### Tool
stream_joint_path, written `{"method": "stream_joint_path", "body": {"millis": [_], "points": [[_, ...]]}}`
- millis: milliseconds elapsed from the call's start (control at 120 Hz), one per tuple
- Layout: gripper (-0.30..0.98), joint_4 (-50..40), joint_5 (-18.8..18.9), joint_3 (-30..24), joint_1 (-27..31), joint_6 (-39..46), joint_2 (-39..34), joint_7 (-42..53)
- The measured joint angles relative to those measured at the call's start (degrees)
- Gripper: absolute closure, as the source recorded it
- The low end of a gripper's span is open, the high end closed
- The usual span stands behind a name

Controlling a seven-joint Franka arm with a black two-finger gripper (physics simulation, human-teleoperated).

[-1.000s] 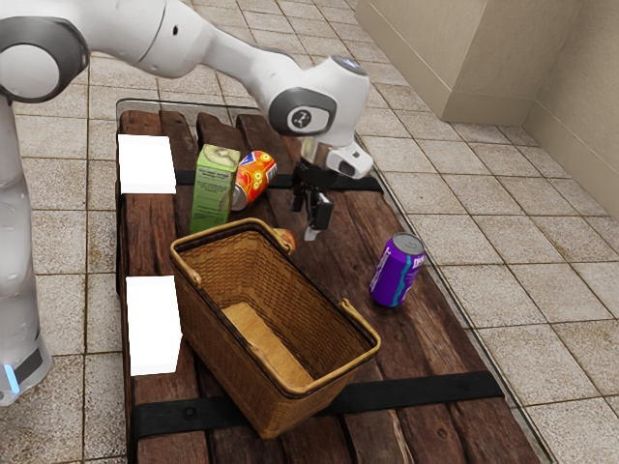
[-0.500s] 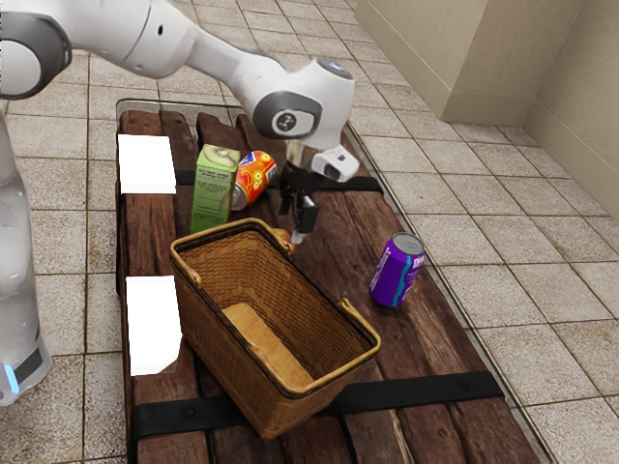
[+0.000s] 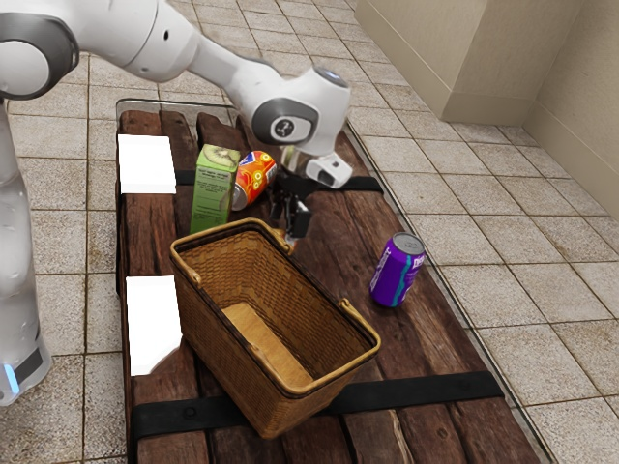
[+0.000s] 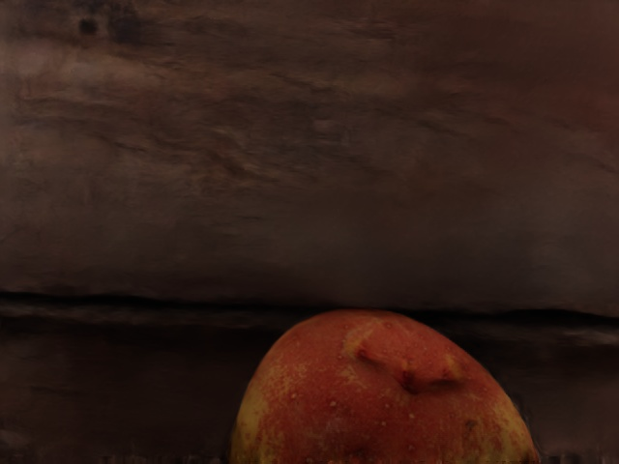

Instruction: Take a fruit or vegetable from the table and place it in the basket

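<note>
— Exterior view's left first?
— Green carton (image 3: pixel 213 188), upright. Basket (image 3: pixel 227 353) next, mouth up, presumably to take the drop. Orange can (image 3: pixel 254 177), tilted beside carton.
— Fruit (image 4: pixel 382 396)?
— By basket's far end, right under gripper (image 3: pixel 292 235); probably positioned low for grasping.
— Claw apart or clamped?
— Can't tell.
— Last?
— Purple can (image 3: pixel 397 271), upright, well clear of reach.

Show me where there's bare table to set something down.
Bare planks show between the purple can and the basket, and from that can to the nearer black strap. It's crowded where the gripper, fruit, carton and orange can cluster near the basket's far end.
</note>
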Motion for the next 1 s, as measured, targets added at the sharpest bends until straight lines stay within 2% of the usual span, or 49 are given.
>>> {"method": "stream_joint_path", "body": {"millis": [208, 417, 608, 800, 1000], "points": [[0.01, -0.63, 0.06, 0.01, 0.51, 0.06, 1.56, 0.15], [0.39, -0.62, 0.34, 0.01, 0.49, -0.14, 0.65, 0.14], [0.41, 2.45, 0.85, -0.91, 0.48, -2.38, -6.34, -0.12], [0.4, 6.27, 0.41, -8.76, 0.32, -7.25, -14.87, 0.13], [0.4, 7.13, -0.64, -17.63, 0.02, -10.67, -16.01, 0.44]]}}
